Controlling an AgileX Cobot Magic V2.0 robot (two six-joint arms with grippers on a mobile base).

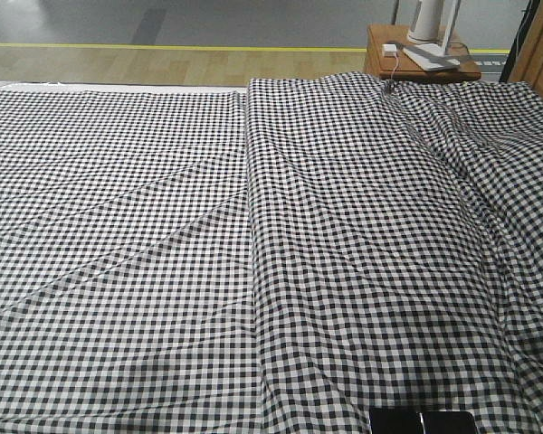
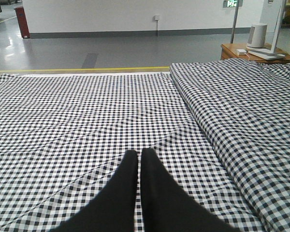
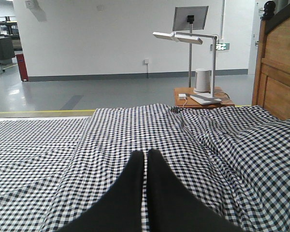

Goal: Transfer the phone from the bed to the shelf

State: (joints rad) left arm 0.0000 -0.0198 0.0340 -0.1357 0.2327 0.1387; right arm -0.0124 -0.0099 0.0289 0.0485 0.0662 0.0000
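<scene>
The right gripper shows at five o'clock in the front view, cut by the lower edge. The left gripper (image 2: 139, 153) and right gripper (image 3: 145, 154) hover over the fabric with fingers pressed together and empty, probably because no reach has begun. The shelf is visible.

The bed (image 1: 145, 226) spread before me in black-and-white gingham, a long fold running down its middle. My right gripper hovered over it at the near edge.
</scene>
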